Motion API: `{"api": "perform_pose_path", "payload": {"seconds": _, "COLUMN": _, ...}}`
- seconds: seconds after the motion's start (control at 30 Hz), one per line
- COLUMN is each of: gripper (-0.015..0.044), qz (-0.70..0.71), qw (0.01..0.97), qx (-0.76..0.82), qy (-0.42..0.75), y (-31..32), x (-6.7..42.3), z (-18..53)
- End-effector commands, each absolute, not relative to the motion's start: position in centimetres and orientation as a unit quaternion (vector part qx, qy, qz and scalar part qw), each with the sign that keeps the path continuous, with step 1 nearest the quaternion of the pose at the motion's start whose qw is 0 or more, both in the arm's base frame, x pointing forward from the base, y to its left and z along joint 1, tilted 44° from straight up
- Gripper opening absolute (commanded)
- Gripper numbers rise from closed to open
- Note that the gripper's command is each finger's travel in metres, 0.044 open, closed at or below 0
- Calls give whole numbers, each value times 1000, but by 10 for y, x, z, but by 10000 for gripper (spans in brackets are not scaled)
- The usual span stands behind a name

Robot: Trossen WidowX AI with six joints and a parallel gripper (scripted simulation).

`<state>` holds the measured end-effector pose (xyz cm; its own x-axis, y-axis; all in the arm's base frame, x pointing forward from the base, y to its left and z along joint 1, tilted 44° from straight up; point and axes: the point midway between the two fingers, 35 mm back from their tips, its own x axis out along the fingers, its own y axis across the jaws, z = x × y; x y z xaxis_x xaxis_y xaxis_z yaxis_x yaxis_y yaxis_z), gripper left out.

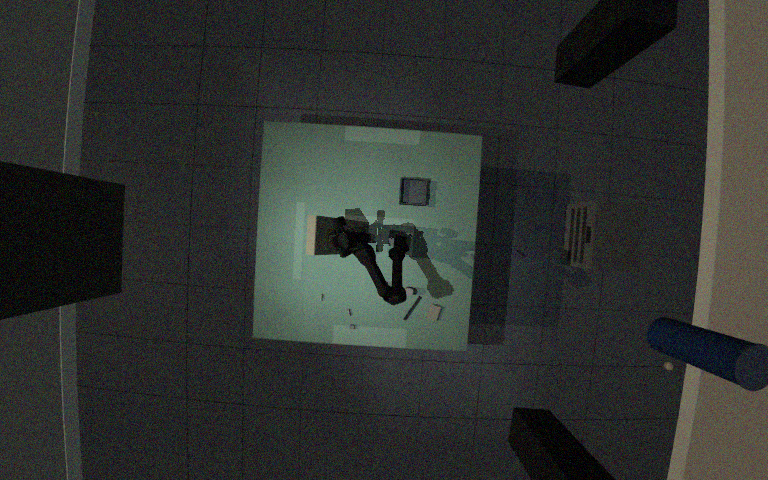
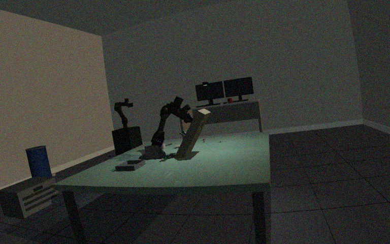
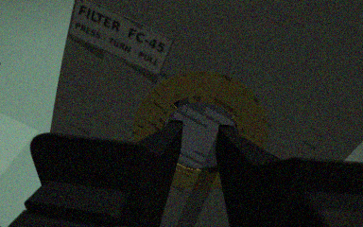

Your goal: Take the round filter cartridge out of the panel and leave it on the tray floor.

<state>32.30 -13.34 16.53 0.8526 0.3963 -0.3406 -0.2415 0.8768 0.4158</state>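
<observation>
In the wrist view, the grey round filter cartridge point(image 3: 198, 134) sits in a yellow ring point(image 3: 246, 111) on the sloped service panel point(image 3: 293, 61) point(image 2: 192, 135) point(image 1: 325, 236). A label point(image 3: 120, 38) reading "FILTER FC-45" is fixed above it. My gripper point(image 3: 198, 129) point(image 2: 189, 117) is pressed against the panel face. Its two dark fingers are shut on the cartridge's middle, one on each side. The square dark-rimmed tray point(image 1: 402, 191) point(image 2: 129, 165) lies flat on the table, apart from the panel.
The panel leans on a green-lit table point(image 2: 224, 163) point(image 1: 294, 169). Small loose parts lie near the arm: a light block point(image 1: 434, 311) and a dark stick point(image 1: 412, 307). A blue cylinder point(image 2: 38, 160) and a desk with two monitors point(image 2: 224, 89) stand off the table.
</observation>
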Motion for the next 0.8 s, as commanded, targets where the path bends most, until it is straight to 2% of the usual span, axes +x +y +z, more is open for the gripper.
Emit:
{"api": "perform_pose_path", "payload": {"seconds": 0.0, "gripper": 0, "qz": 153, "qw": 930, "qx": 244, "qy": 228, "y": -131, "x": 327, "z": 163}}
{"api": "perform_pose_path", "payload": {"seconds": 0.77, "gripper": 0, "qz": 52, "qw": 761, "qx": 588, "qy": 270, "y": -131, "x": 327, "z": 163}}
